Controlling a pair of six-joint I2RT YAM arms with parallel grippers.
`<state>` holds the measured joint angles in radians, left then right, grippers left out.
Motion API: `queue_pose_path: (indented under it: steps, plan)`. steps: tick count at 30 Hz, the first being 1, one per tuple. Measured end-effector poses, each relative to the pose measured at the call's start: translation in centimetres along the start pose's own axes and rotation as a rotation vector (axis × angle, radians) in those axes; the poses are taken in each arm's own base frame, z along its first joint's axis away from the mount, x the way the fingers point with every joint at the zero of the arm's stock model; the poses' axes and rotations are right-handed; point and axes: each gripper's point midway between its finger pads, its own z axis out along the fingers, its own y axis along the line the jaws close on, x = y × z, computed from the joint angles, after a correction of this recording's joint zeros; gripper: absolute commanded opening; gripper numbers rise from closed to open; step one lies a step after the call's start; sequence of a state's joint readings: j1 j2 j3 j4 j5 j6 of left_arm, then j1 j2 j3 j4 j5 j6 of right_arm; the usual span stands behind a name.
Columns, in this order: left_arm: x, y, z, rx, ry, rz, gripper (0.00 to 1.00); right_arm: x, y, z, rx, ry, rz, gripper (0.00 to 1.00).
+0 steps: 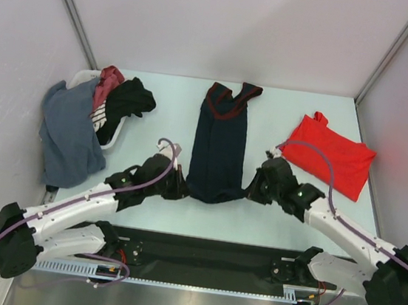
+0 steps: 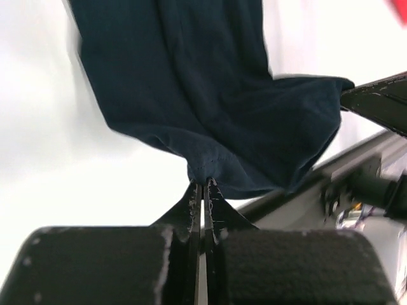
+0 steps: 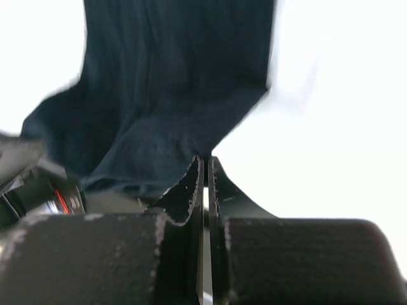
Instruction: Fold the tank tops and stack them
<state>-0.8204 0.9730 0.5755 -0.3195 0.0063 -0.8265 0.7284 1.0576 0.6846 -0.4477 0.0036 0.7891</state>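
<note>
- Now, far left: white basket (image 1: 81,76) at the counter's (image 1: 172,111) far-left corner, grey cloth (image 1: 69,132) draped over its near rim, black garment (image 1: 128,102) in it.
- Left jaws: pressed together, pinching the near-left hem corner of the navy tank top (image 1: 219,151).
- Navy tank top: centre of the counter, lying lengthwise, neck at the far end.
- Right jaws: pressed together, pinching its near-right hem corner.
- Red tank top (image 1: 330,155): flat at far right, apart from the navy one.
</note>
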Motion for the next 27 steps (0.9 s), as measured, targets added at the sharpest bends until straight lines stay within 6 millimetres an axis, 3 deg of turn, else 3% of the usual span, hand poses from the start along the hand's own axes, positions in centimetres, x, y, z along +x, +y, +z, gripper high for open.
queue_pose_path:
  steps: [10, 13, 20, 27]
  plan:
    - [-8.9, 0.1, 1.9, -0.106, -0.101, -0.021, 0.00, -10.2, 0.1, 3.2, 0.071, -0.043, -0.010, 0.00]
    - [-11.6, 0.7, 3.1, -0.134, -0.130, -0.040, 0.00, -12.9, -0.1, 4.9, 0.099, -0.045, -0.012, 0.00]
    - [-16.8, 4.3, 6.7, -0.202, -0.169, -0.131, 0.00, -18.9, 0.6, 8.8, 0.121, -0.066, -0.022, 0.00]
    - [-21.4, 3.9, 10.8, -0.166, -0.185, -0.124, 0.00, -22.9, -0.4, 12.5, 0.152, -0.071, -0.016, 0.00]
